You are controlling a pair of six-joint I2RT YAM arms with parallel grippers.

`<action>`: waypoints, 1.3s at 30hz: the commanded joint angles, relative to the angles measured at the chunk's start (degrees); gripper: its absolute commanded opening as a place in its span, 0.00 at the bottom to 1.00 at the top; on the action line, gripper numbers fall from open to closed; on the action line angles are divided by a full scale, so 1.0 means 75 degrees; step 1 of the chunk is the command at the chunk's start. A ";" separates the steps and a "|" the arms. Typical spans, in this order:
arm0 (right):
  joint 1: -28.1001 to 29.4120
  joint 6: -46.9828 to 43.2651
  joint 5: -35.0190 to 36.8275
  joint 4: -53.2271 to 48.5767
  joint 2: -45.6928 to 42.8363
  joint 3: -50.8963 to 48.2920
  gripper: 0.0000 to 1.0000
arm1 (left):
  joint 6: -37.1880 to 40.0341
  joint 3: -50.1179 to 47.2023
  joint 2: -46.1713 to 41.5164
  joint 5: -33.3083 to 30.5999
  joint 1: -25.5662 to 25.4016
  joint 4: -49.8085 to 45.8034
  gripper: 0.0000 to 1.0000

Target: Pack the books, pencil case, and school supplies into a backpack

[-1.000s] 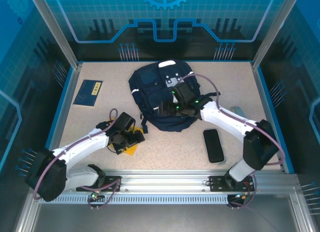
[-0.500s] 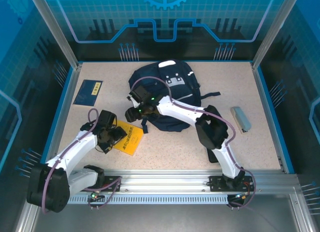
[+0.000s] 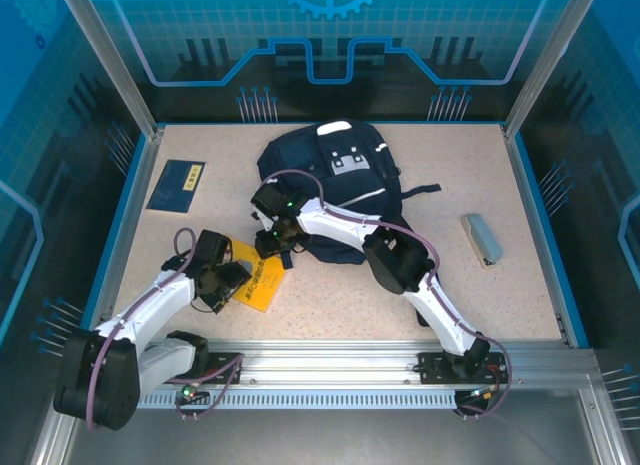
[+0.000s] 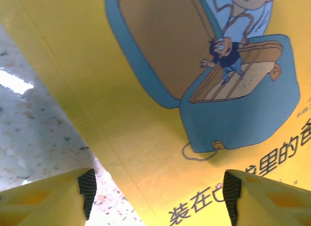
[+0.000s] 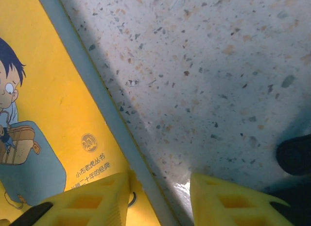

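Yellow book (image 4: 146, 133) lying flat, cover cartoon of a small figure in an open blue suitcase at 1 o'clock, blue Chinese characters at 5 o'clock, speckled surface (image 4: 34, 129) at 8 o'clock, left gripper (image 4: 158, 192) at 6 o'clock, jaws apart astride the book's edge.

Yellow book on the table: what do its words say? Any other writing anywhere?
"装在" and "里的": big title on the thin yellow picture book, left wrist view; other characters hidden or cut off.
"小布老虎丛书": small print by that cover's round emblem, right wrist view; line below too blurred.
Yellow label on the thin navy book: too small.
White patches on the large navy fabric backpack: too small.
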 commanded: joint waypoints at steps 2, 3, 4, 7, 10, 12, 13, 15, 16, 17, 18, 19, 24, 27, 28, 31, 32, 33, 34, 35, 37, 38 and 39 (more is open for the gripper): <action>0.0168 -0.0146 -0.0690 -0.0495 0.0075 -0.0180 0.35 | 0.0003 -0.0198 0.0205 0.0368 0.0067 0.0392 0.66; 0.0180 -0.0169 -0.0797 -0.0522 0.0058 -0.0215 0.35 | 0.0014 -0.0207 0.0246 0.0375 0.0069 0.0429 0.64; 0.0182 -0.0205 -0.0895 -0.0552 0.0030 -0.0251 0.35 | 0.0023 -0.0219 0.0298 0.0364 0.0075 0.0441 0.63; 0.0197 -0.0341 -0.1244 -0.0647 -0.0077 -0.0330 0.35 | 0.0092 -0.0244 0.0436 0.0323 0.0079 0.0501 0.58; 0.0226 -0.0475 -0.1554 -0.0799 -0.0145 -0.0348 0.35 | 0.0173 -0.0237 0.0603 0.0305 0.0090 0.0542 0.55; 0.0228 -0.0527 -0.1738 -0.0862 -0.0203 -0.0360 0.34 | 0.0201 -0.0231 0.0712 0.0284 0.0091 0.0560 0.54; 0.0228 -0.0554 -0.1834 -0.0882 -0.0252 -0.0360 0.32 | 0.0221 -0.0238 0.0744 0.0273 0.0091 0.0566 0.53; 0.0228 -0.0570 -0.1965 -0.0884 -0.0397 -0.0348 0.30 | 0.0240 -0.0228 0.0811 0.0249 0.0091 0.0577 0.53; 0.0228 -0.0569 -0.2030 -0.0857 -0.0497 -0.0337 0.29 | 0.0254 -0.0225 0.0837 0.0236 0.0091 0.0577 0.53; 0.0228 -0.0570 -0.2122 -0.0835 -0.0531 -0.0316 0.28 | 0.0249 -0.0212 0.0855 0.0228 0.0091 0.0576 0.52; 0.0211 -0.0575 -0.2234 -0.0801 -0.0702 -0.0302 0.28 | 0.0261 -0.0202 0.0864 0.0223 0.0091 0.0575 0.52; 0.0209 -0.0559 -0.2373 -0.0767 -0.0846 -0.0281 0.26 | 0.0281 -0.0190 0.0888 0.0211 0.0091 0.0579 0.52; 0.0228 -0.0526 -0.2713 -0.0770 -0.1064 -0.0243 0.24 | 0.0304 -0.0172 0.0946 0.0196 0.0091 0.0583 0.51; 0.0239 -0.0522 -0.2509 -0.0850 -0.1076 -0.0264 0.22 | 0.0316 -0.0178 0.0972 0.0199 0.0091 0.0611 0.51; 0.0240 -0.0515 -0.2396 -0.0878 -0.1076 -0.0276 0.21 | 0.0317 -0.0178 0.0964 0.0199 0.0091 0.0613 0.51; 0.0231 -0.0449 -0.2060 -0.0937 -0.1053 -0.0278 0.15 | 0.0315 -0.0138 0.0921 0.0205 0.0091 0.0583 0.51; 0.0229 -0.0435 -0.1982 -0.0916 -0.1068 -0.0286 0.12 | 0.0328 -0.0109 0.0901 0.0199 0.0091 0.0556 0.51; 0.0231 -0.0403 -0.1907 -0.0882 -0.1099 -0.0287 0.09 | 0.0347 -0.0080 0.0858 0.0203 0.0091 0.0533 0.51; 0.0228 -0.0350 -0.1812 -0.0826 -0.1164 -0.0338 0.05 | 0.0363 -0.0029 0.0796 0.0211 0.0091 0.0501 0.51; 0.0229 -0.0311 -0.1685 -0.0715 -0.1269 -0.0418 0.02 | 0.0375 0.0012 0.0726 0.0222 0.0088 0.0453 0.53; 0.0168 -0.0191 -0.1483 -0.0403 -0.1552 -0.0682 0.00 | 0.0434 0.0156 0.0522 0.0240 0.0091 0.0331 0.60; 0.0112 -0.0114 -0.1410 -0.0199 -0.1755 -0.0885 0.00 | 0.0476 0.0257 0.0389 0.0245 0.0091 0.0251 0.65; 0.0041 -0.0052 -0.1386 -0.0005 -0.1924 -0.1077 0.00 | 0.0514 0.0343 0.0253 0.0267 0.0091 0.0194 0.70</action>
